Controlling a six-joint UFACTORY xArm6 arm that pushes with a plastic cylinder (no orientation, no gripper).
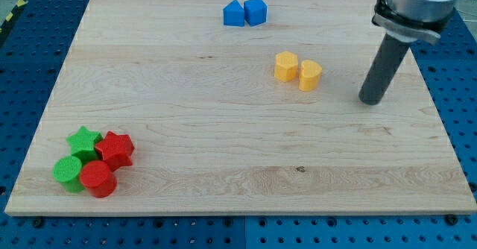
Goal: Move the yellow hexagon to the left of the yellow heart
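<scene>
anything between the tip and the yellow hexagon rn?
Yes: in the camera view the yellow heart sits between my tip and the yellow hexagon, right beside the hexagon. Between tip and heart there is only bare board.

Wooden board point(223, 137) with all positions given relative to the yellow heart point(310, 75). The yellow hexagon point(285, 66) touches the heart on its left side, slightly toward the view's top. My tip point(369, 100) rests on the board to the heart's right, apart from it. Two blue blocks point(244, 13) lie up and left of the heart. A cluster of green star point(83, 141), red star point(115, 149), green cylinder point(68, 172) and red cylinder point(98, 179) sits far down-left.
</scene>
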